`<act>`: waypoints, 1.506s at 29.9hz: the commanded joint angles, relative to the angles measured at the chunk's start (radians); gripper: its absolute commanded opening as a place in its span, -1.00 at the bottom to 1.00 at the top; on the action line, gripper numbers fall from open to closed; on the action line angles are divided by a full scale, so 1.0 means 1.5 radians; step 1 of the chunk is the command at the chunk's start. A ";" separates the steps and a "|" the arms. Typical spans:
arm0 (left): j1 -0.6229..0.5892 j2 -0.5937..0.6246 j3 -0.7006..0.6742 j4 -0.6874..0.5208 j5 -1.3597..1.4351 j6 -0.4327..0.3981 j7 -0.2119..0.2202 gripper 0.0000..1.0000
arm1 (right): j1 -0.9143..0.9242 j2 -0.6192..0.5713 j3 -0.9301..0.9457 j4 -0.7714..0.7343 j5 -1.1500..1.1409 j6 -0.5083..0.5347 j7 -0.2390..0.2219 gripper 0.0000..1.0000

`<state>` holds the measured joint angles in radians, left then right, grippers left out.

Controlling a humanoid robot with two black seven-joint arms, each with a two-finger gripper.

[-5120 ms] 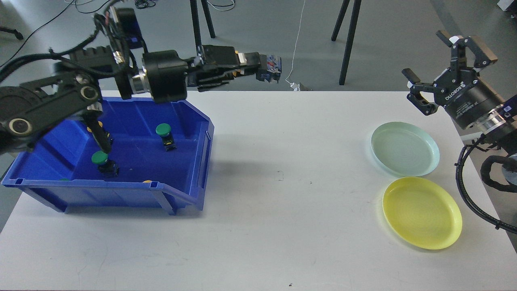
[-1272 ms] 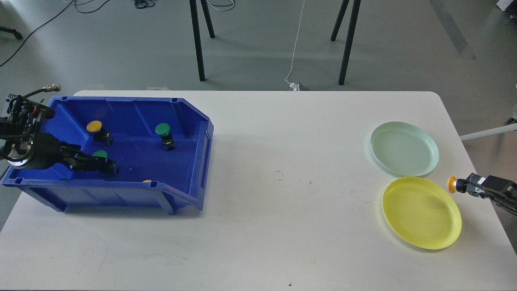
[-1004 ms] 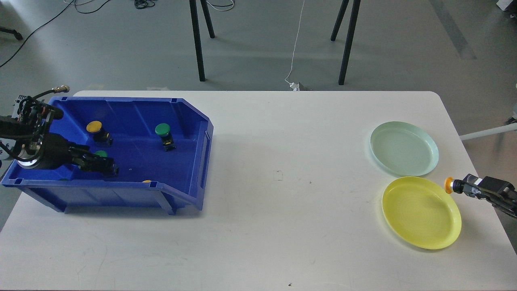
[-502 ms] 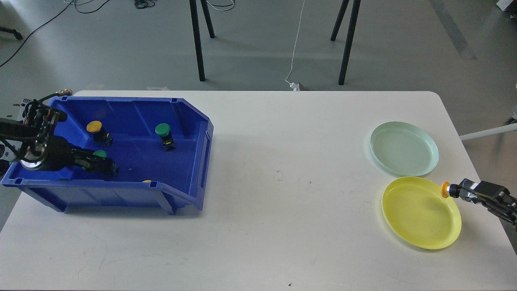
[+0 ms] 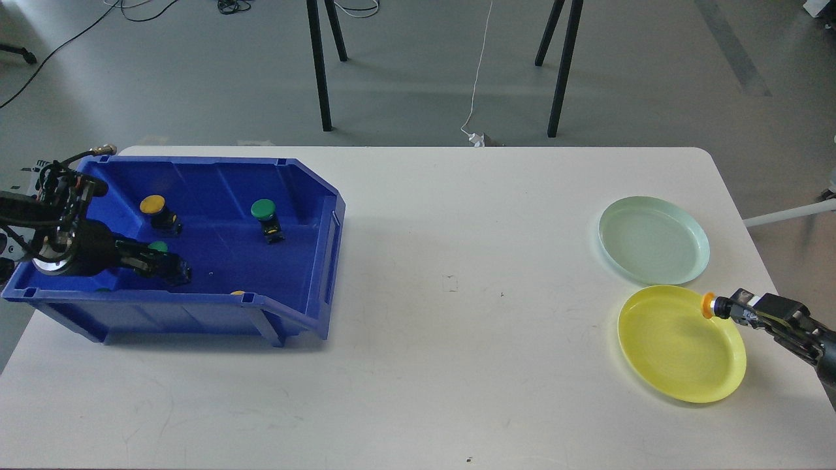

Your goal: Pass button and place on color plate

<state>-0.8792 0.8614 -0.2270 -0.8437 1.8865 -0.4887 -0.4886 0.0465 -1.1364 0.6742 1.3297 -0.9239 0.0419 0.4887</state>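
My right gripper (image 5: 733, 309) comes in from the right edge and is shut on an orange-capped button (image 5: 708, 305), held over the right rim of the yellow plate (image 5: 673, 352). My left gripper (image 5: 175, 269) reaches low into the blue bin (image 5: 196, 298) and lies against a green-capped button (image 5: 157, 247), partly covering it. Its dark fingers cannot be told apart. A yellow-capped button (image 5: 152, 205) and a second green-capped button (image 5: 262, 209) stand further back in the bin. A pale green plate (image 5: 653, 240) lies behind the yellow plate.
Another yellow cap (image 5: 238, 293) peeks over the bin's front rim. The white table (image 5: 457, 326) stretches between the bin on the left and the two plates on the right. Stand legs and cables are on the floor beyond the far edge.
My right gripper has come down and forward, from high at the back right to over the yellow plate's right rim. My left gripper has come down from high above into the bin at the green-capped button.
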 commanded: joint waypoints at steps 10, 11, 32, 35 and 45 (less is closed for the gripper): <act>-0.101 0.047 -0.031 -0.140 -0.339 0.000 0.000 -0.75 | 0.003 0.009 -0.001 0.003 0.004 0.004 0.000 0.92; -0.103 0.049 -0.044 -0.151 -0.376 0.000 0.000 -0.75 | 0.003 0.009 -0.001 0.003 0.004 0.005 0.000 0.93; -0.087 -0.024 -0.154 -0.227 -0.609 0.000 0.000 -0.74 | -0.009 -0.009 -0.016 0.039 -0.017 -0.003 0.000 -1.00; -0.086 -0.026 -0.154 -0.228 -0.609 0.000 0.000 -0.74 | -0.005 -0.006 -0.014 0.036 -0.017 -0.004 0.000 -0.98; -0.034 -0.084 -0.162 -0.268 -0.613 0.000 0.000 -0.73 | -0.003 -0.006 -0.015 0.033 -0.016 -0.004 0.000 0.49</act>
<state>-0.9551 0.7623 -0.4670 -1.2202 0.9689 -0.4887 -0.4886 0.0427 -1.1460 0.6520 1.3781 -0.9487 0.0352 0.4886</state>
